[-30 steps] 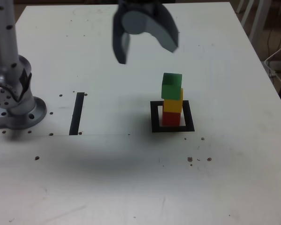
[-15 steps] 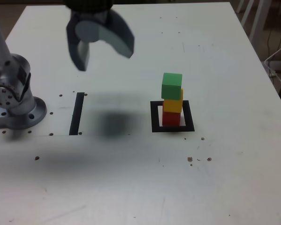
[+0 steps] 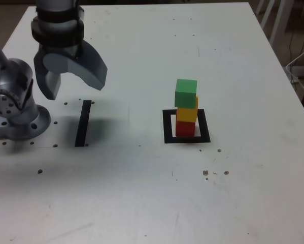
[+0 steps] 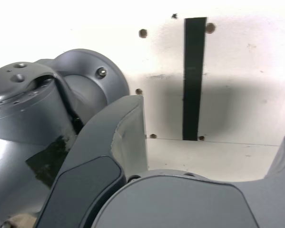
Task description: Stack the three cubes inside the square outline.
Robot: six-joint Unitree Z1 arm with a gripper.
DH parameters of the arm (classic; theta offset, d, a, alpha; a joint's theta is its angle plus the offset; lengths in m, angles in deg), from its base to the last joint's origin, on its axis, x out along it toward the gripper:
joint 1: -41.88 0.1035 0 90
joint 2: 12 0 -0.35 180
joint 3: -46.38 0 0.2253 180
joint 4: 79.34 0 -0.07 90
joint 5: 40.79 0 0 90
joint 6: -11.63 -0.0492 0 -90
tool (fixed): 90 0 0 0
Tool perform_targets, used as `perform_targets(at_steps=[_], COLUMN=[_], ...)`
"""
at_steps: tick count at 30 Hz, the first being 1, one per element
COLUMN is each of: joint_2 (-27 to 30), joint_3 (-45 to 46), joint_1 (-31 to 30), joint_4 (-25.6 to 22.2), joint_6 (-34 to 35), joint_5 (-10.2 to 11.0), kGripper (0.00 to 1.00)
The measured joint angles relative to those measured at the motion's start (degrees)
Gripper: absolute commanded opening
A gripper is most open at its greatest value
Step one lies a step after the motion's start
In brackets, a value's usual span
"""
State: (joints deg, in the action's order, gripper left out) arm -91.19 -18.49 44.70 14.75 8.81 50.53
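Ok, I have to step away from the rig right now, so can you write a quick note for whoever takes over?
End effector: open, empty, hanging above the table near the arm's base, by the straight black strip, well off to the exterior view's left of the stack.
Cubes: red cube at the bottom, yellow cube on it, green cube on top, sitting slightly askew.
Place: the stack stands within the square outline.
Done: all three stacked inside the outline.
Left: nothing to place; perhaps just watch that the top cube stays put.
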Motion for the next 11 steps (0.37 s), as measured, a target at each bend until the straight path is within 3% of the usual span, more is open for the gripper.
perform_targets(at_steps=[11], joint_2=[-1.23], joint_3=[5.45], joint_1=[0.00], joint_4=[5.67], joint_6=[0.01], joint_5=[0.02], kGripper=[0.99])
